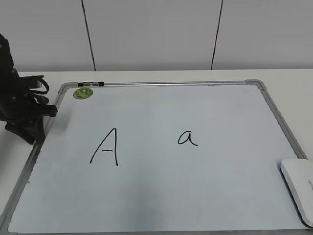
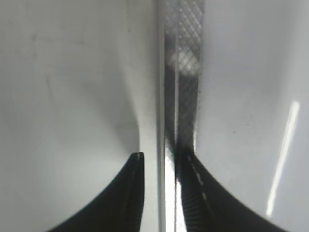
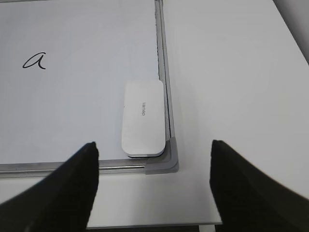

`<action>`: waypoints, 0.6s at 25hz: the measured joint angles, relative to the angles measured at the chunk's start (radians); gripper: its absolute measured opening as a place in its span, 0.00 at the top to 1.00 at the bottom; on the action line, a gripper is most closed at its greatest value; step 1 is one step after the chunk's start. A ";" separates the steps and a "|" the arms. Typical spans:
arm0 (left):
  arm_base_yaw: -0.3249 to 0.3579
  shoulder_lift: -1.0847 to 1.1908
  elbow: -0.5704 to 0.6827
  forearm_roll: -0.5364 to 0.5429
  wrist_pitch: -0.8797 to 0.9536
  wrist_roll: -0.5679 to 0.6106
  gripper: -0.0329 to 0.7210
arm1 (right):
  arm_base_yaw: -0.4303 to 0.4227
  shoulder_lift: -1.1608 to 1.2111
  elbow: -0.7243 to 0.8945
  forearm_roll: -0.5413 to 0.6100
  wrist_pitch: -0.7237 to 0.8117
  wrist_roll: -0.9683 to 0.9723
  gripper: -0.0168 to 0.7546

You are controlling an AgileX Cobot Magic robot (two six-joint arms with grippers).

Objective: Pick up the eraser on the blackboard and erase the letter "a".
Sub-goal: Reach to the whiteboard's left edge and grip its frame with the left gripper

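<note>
The white eraser [image 3: 143,118] lies flat in the blackboard's [image 3: 72,111] near right corner, against the grey frame; it also shows at the right edge of the exterior view [image 1: 298,188]. The small letter "a" [image 1: 187,138] is written right of the board's middle and shows in the right wrist view [image 3: 35,61]. My right gripper [image 3: 154,144] is wide open and empty, hovering above the corner just short of the eraser. My left gripper [image 2: 161,157] has its jaws nearly together, empty, over the board's left frame.
A larger capital "A" [image 1: 105,147] is written left of centre. A round green magnet [image 1: 83,92] sits in the far left corner. The left arm [image 1: 24,115] stands at the board's left edge. White table [image 3: 231,72] lies right of the board.
</note>
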 joint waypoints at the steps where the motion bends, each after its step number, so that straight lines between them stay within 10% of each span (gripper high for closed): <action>1: 0.000 0.000 0.000 0.000 0.000 0.000 0.74 | 0.000 0.000 0.000 0.000 0.000 0.000 0.29; 5: 0.000 0.000 0.000 -0.009 0.000 0.009 0.91 | 0.000 0.000 0.000 0.000 0.000 0.000 0.29; 15: 0.000 0.000 0.000 -0.014 0.002 0.016 0.92 | 0.000 0.021 0.000 0.007 0.000 0.000 0.29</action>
